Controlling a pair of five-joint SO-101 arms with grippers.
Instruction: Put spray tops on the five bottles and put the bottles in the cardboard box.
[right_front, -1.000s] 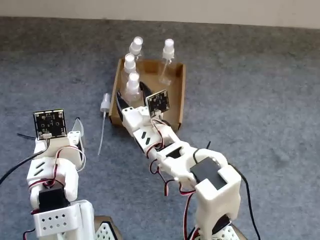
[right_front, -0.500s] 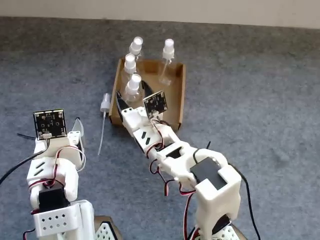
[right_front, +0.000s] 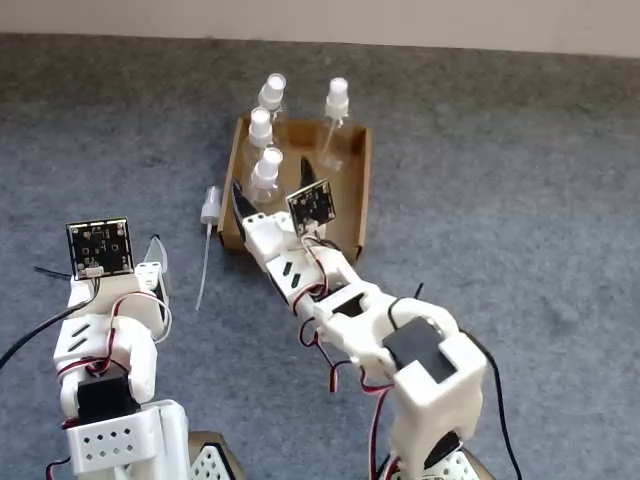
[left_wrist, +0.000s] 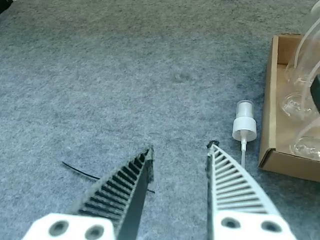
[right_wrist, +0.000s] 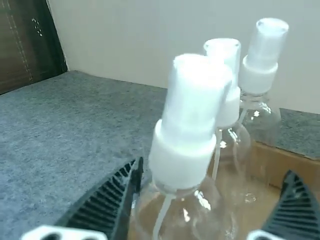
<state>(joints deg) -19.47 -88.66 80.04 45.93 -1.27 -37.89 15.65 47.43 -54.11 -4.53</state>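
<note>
- The right hand (right_front: 271, 176) is wide open around the front bottle (right_front: 266, 160) in the cardboard box (right_front: 364, 190).
- The left hand (left_wrist: 180, 147) is open, holding nothing.
- A spray top (right_front: 210, 205) lies on the counter (right_front: 520, 180) beside the cardboard box.

A grey carpet (right_front: 520, 180) covers the whole work surface, with a short, mottled pile. A pale wall (right_front: 400, 20) rises along the carpet's far edge. A thin black strand (left_wrist: 80, 171) lies flat on the carpet. A dark brown panel (right_wrist: 25, 45) with horizontal lines stands at the carpet's edge, meeting the wall.
</note>
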